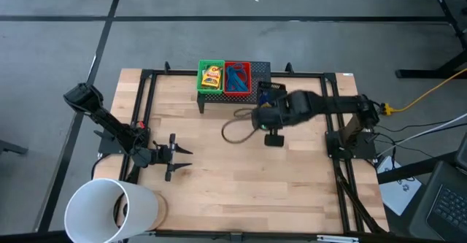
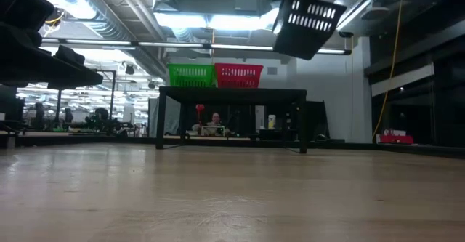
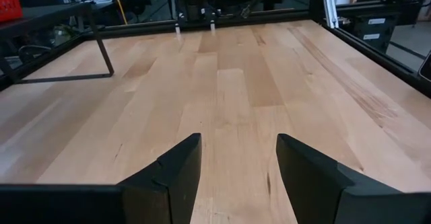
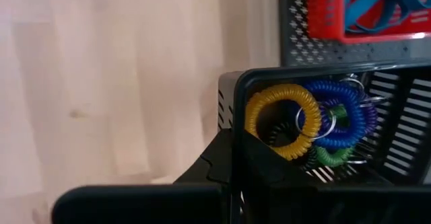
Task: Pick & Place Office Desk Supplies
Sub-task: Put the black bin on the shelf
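Note:
My right gripper (image 1: 267, 113) (image 4: 232, 153) is shut on a black mesh tray (image 2: 309, 22) (image 4: 397, 140), up in the air by the stand's right end. Yellow (image 4: 283, 120), blue (image 4: 335, 113), green (image 4: 330, 155) and purple (image 4: 369, 116) coil rings are heaped in the tray's corner next to the fingers. A yellow crayon box (image 1: 211, 76) lies in the green tray (image 1: 200, 80). The blue cord bundle (image 1: 236, 79) (image 4: 377, 2) lies in the red tray (image 1: 247, 71). My left gripper (image 1: 179, 155) (image 3: 239, 167) hangs open over bare wood near the left edge. My right gripper holds the black tray by its side wall near a corner (image 4: 236, 126), with one finger (image 4: 219, 160) outside the wall and the other inside. The tray is lifted clear of the table and the stand and is tilted (image 2: 309, 22), so the rings sit in the held corner.
A black stand (image 2: 232, 91) at the far edge carries the green tray (image 2: 191, 75) and the red tray (image 2: 238, 75). A big white cylinder (image 1: 109, 210) lies at the near left corner. A thin dark loop (image 1: 233, 130) shows on the wood by the right gripper. A black frame rims the table.

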